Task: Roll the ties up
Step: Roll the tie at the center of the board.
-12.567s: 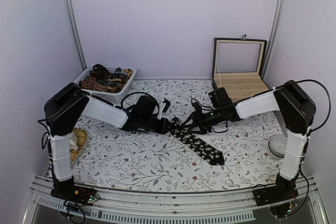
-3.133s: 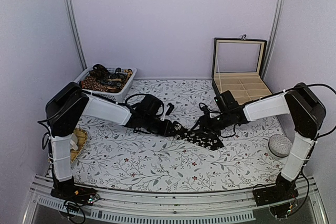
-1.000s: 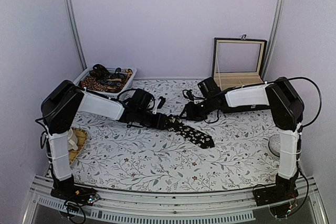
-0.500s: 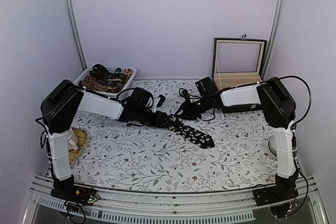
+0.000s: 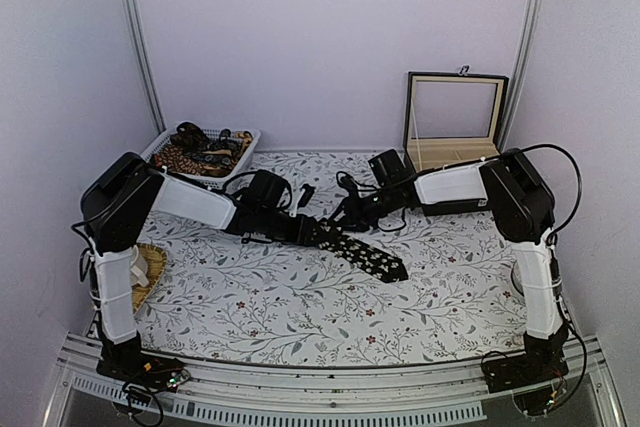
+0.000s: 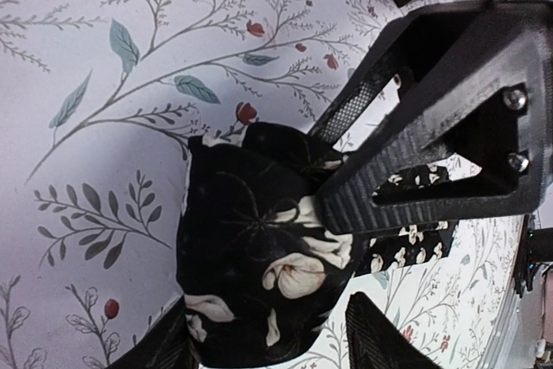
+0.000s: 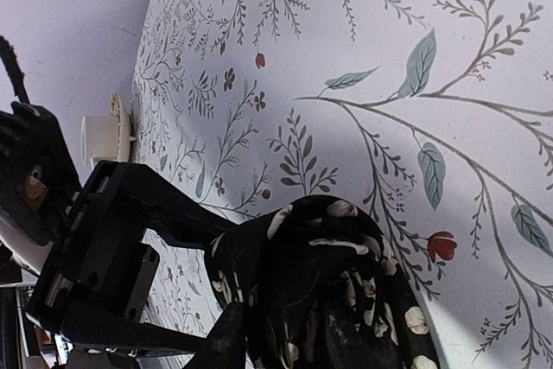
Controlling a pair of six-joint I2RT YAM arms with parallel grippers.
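A black tie with pale flower specks (image 5: 368, 256) lies on the floral cloth, its narrow end bunched into a small roll (image 5: 328, 230). My left gripper (image 5: 316, 231) holds that roll; in the left wrist view the roll (image 6: 259, 265) sits between my fingers (image 6: 387, 334). My right gripper (image 5: 342, 218) comes in from the right and pinches the same roll; its fingers (image 6: 406, 187) show there. In the right wrist view the roll (image 7: 333, 283) lies between the right gripper's (image 7: 294, 347) jaws, one finger (image 7: 229, 343) showing. More ties lie in a white basket (image 5: 238, 152).
An open wooden box (image 5: 455, 132) with compartments stands at the back right. A grey round object (image 5: 522, 275) sits behind the right arm's upright link. A wicker item (image 5: 150, 265) lies at the left edge. The left gripper's body (image 7: 104, 248) fills the lower left of the right wrist view.
The tie's free length has got shorter since the oldest frame. Over the last second my right gripper moved only slightly left, close to the roll at my left gripper.
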